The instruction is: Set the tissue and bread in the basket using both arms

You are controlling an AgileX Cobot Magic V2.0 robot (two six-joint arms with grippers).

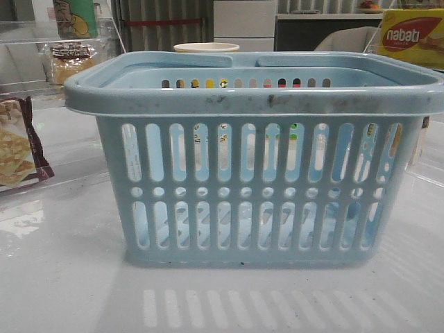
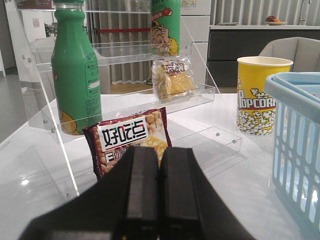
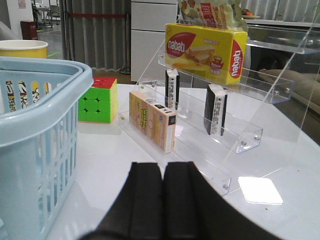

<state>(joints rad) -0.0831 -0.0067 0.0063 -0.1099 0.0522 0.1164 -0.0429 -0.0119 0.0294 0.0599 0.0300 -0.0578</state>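
The light blue basket (image 1: 253,187) fills the middle of the front view, and neither gripper shows there. The bread (image 2: 173,80), golden-brown in a clear wrapper, leans on a middle step of the left acrylic rack; it also shows as the bread (image 1: 68,62) at far left. My left gripper (image 2: 159,150) is shut and empty, well short of the bread. Two dark tissue packs stand upright on the right rack, one tissue pack (image 3: 215,110) nearer and another (image 3: 172,89) behind. My right gripper (image 3: 163,165) is shut and empty, beside the basket (image 3: 35,135).
A maroon-edged cracker packet (image 2: 132,139) stands just ahead of the left fingers. A green bottle (image 2: 76,75) and a popcorn cup (image 2: 259,95) flank the rack. On the right are a yellow Nabati box (image 3: 207,45), an orange carton (image 3: 152,120) and a puzzle cube (image 3: 98,100).
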